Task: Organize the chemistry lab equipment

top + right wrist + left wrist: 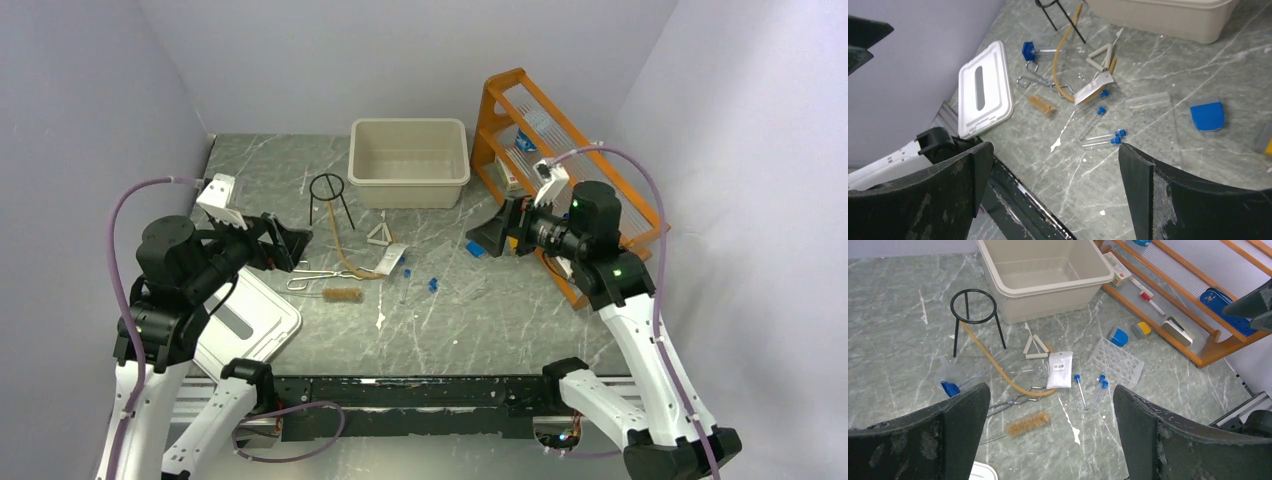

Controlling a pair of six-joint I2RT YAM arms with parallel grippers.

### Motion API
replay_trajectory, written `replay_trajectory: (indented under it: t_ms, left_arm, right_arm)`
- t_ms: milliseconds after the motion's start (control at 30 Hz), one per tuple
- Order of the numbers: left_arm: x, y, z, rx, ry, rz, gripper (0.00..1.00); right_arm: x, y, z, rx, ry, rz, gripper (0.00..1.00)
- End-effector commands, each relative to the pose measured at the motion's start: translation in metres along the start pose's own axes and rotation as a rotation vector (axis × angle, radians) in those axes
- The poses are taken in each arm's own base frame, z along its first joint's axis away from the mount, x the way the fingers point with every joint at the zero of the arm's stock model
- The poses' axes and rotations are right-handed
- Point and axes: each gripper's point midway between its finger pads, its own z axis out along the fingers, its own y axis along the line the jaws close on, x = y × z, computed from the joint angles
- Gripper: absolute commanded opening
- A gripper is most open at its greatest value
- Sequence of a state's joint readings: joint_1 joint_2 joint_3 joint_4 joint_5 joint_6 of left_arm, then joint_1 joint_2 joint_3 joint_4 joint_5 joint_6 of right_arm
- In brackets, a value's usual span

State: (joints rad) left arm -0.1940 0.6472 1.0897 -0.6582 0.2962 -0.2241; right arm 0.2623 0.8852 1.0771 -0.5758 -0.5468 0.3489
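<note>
The loose items lie mid-table, left of centre: black wire tripod ring (330, 195), white triangle (380, 235), white packet (392, 258), tan rubber tube (345, 255), metal tongs (310, 280), brown-bristled brush (343, 295) and blue-capped tubes (432, 284). The left wrist view shows the tripod ring (974, 305), triangle (1034, 346), packet (1060, 369), tongs (1013, 401), brush (1028, 423) and tubes (1100, 390). My left gripper (288, 243) (1050, 389) is open and empty, above and left of the tongs. My right gripper (487, 237) (1055, 146) is open and empty, right of the tubes (1103, 139).
An empty beige tub (410, 160) stands at the back centre. Its white lid (245, 320) lies at the near left. An orange wooden rack (560, 170) holding small items runs along the right. A clear well tray (1115, 361) and a blue block (1119, 336) lie beside it.
</note>
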Motion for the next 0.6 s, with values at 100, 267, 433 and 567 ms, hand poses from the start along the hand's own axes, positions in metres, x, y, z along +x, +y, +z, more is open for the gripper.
replay_trajectory:
  t_ms: [100,267,433,567]
  left_arm:
    - [0.015,-0.013,0.000,0.083,0.024,-0.016,0.97]
    - [0.024,-0.019,0.003,0.129,0.030,-0.041,0.97]
    - [0.040,-0.017,0.011,0.135,0.070,-0.084,0.97]
    - [0.060,-0.009,0.022,0.114,0.130,-0.119,0.94]
  right_arm:
    - [0.024,0.021,0.036,-0.020,0.031,-0.052,1.00]
    - [0.066,0.026,0.069,0.058,0.143,-0.114,0.99]
    - [0.101,0.003,0.088,0.200,0.211,-0.166,0.99]
    - [0.129,-0.027,0.097,0.350,0.275,-0.185,0.91]
